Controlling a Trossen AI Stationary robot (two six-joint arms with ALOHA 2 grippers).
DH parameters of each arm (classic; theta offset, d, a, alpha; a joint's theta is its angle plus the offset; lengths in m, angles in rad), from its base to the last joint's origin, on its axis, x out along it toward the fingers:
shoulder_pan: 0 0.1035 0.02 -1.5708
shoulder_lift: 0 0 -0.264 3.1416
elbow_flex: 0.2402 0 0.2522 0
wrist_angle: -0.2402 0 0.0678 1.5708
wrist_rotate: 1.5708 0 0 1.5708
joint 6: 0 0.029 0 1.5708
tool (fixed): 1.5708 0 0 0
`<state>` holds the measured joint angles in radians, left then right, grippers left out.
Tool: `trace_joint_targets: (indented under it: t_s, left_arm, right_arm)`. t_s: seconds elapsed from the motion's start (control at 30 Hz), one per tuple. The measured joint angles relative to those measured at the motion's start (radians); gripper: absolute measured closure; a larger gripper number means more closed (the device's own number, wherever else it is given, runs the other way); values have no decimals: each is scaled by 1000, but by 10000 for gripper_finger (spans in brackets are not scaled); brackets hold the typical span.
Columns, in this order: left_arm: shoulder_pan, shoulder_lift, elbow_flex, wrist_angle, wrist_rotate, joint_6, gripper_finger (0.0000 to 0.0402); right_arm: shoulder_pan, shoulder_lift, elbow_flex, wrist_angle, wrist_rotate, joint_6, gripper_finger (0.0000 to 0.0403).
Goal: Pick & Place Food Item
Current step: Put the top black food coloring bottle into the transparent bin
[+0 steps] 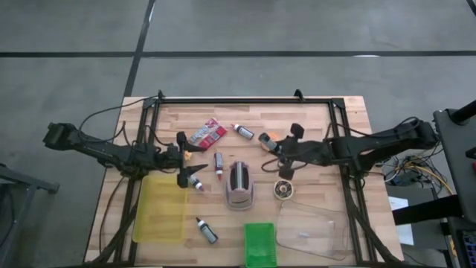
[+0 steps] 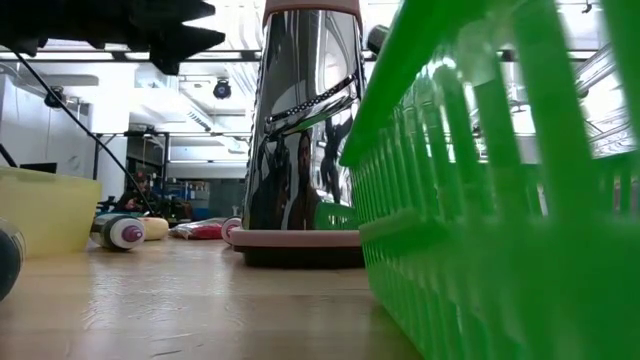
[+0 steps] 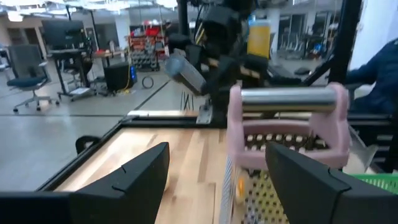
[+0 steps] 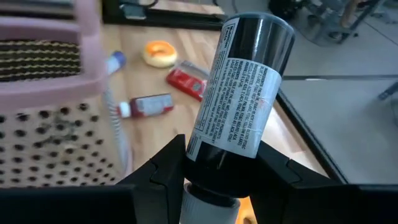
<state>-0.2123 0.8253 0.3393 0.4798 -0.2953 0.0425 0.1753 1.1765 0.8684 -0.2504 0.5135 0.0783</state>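
Well, on the high view I take the grater [image 1: 240, 186] at the middle of the tabletop [image 1: 312, 123] as my mark. The right jaws sit just beyond the grater and a little to its right, closed partway around a dark bottle [image 1: 266, 139], which is lifted off the wood. The left jaws hang just left of the grater, spread apart with nothing in them. A red packet [image 1: 207, 134] lies beyond the grater to its left. A yellow bin [image 1: 160, 208] is on the near left, a green basket [image 1: 260, 244] just in front of the grater, and a clear tray [image 1: 312, 227] on its near right.

From the low view the grater [image 2: 300, 140] stands upright, shiny, on a pink base. The green basket [image 2: 500, 200] fills the space right of it and the yellow bin [image 2: 40, 210] is off to its left.

Looking through the left wrist view, I see the grater [image 3: 283, 124] with its pink handle through the gap of the open, empty left jaws.

On the right wrist view the bottle [image 4: 239, 87] is a dark cylinder with a white printed label. It is tilted and pinched at its neck end, where a white cap shows. The grater [image 4: 50, 93] is beside it, with the red packet [image 4: 185, 82] on the wood beyond.
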Motion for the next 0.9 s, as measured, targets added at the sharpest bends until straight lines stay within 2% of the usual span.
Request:
trace_joint_targets:
  t_s: [0.2,0.47,0.63,0.9]
  left_arm:
    - [0,0,0,75,22,9,131]
    - [-2,4,0,156,124,25,131]
    - [-6,11,0,156,124,21,131]
    - [-6,53,13,228,140,15,131]
  right_arm:
    - [63,82,86,-2,24,-19,280]
    - [111,216,296,-7,54,-138,280]
    - [123,325,440,-91,6,-190,280]
    - [143,471,648,-214,3,-242,281]
